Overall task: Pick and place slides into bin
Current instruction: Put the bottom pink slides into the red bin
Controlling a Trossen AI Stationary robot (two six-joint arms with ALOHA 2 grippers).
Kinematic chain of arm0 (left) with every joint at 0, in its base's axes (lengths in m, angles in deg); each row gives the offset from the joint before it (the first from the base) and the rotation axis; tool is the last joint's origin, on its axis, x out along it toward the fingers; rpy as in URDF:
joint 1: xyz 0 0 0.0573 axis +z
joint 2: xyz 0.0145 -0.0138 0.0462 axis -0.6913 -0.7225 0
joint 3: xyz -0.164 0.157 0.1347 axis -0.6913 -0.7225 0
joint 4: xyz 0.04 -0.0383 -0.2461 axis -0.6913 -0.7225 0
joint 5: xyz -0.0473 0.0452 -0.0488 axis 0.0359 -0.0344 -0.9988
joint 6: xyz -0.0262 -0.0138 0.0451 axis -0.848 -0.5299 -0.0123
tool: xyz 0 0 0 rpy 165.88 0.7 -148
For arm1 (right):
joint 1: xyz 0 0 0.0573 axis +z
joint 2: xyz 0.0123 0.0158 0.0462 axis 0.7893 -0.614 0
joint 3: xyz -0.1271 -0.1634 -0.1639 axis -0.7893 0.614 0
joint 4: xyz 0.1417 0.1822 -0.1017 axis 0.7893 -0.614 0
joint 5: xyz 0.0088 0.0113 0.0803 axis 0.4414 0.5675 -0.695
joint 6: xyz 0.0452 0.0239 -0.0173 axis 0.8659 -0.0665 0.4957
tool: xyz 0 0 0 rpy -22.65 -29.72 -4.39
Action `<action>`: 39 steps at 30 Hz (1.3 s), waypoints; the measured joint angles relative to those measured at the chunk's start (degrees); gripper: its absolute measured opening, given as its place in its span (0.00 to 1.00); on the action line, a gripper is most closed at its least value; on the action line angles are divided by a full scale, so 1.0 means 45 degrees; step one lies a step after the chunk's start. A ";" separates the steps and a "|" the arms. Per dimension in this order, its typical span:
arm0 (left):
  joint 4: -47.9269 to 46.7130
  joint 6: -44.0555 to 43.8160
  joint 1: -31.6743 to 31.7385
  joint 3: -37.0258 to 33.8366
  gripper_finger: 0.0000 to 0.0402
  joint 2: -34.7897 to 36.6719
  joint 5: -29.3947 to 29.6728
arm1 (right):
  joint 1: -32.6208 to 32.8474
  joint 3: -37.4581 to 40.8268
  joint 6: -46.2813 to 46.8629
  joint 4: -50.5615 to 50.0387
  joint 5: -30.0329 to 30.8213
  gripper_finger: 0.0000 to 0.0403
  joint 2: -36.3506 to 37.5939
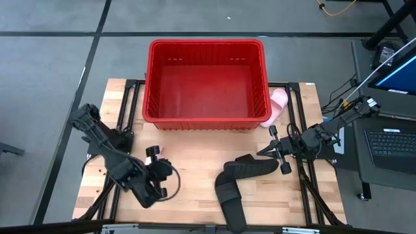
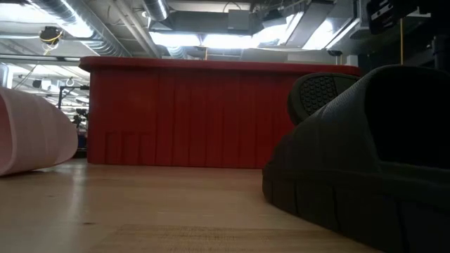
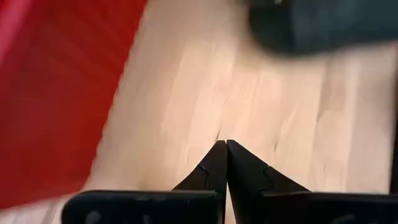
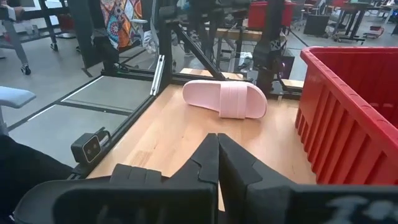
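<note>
The red bin [image 1: 207, 81] stands at the table's far middle, with nothing showing inside it. A pale pink slide [image 1: 278, 104] lies on its sole against the bin's right wall. A pink slide also shows in the right wrist view [image 4: 227, 98] and the low view [image 2: 35, 133]. Two black slides lie at the near middle, one [image 1: 250, 168] resting partly on the other [image 1: 231, 201]. My left gripper [image 3: 226, 146] is shut and empty, left of the black slides [image 1: 164, 173]. My right gripper [image 4: 217, 138] is shut and empty, just right of the upper black slide [image 1: 262, 153].
Bare wooden table [image 1: 195, 149] lies between the bin's near wall and the black slides. A black slide [image 2: 365, 154] fills the right of the low view, in front of the bin [image 2: 211, 112]. A laptop [image 1: 393, 140] and cables stand beyond the table's right edge.
</note>
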 joint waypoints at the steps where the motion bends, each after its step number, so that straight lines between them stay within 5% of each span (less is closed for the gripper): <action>1: -0.0715 -0.0321 0.0016 0.0395 0.01 -0.0402 -0.0429 | 0.0000 0.0000 -0.0009 0.0005 0.0000 0.02 -0.0016; 7: -0.3669 -0.0787 0.0208 0.1527 0.01 -0.2207 -0.1740 | 0.0000 0.0000 -0.0048 -0.0060 0.0000 0.02 -0.0059; 19: -0.3657 0.1212 0.0873 0.1553 0.02 -0.3277 -0.3249 | 0.0000 0.0000 0.0275 -0.0078 -0.0005 0.02 -0.0166; 31: -0.3657 0.1250 0.1398 0.1553 0.23 -0.3265 -0.3776 | 0.0000 0.0000 0.0337 -0.0126 -0.0010 0.02 -0.0482; 39: -0.3661 0.3377 0.1433 0.1553 0.36 -0.3265 -0.3674 | -0.0003 0.0000 0.0331 -0.0153 -0.0010 0.02 -0.0480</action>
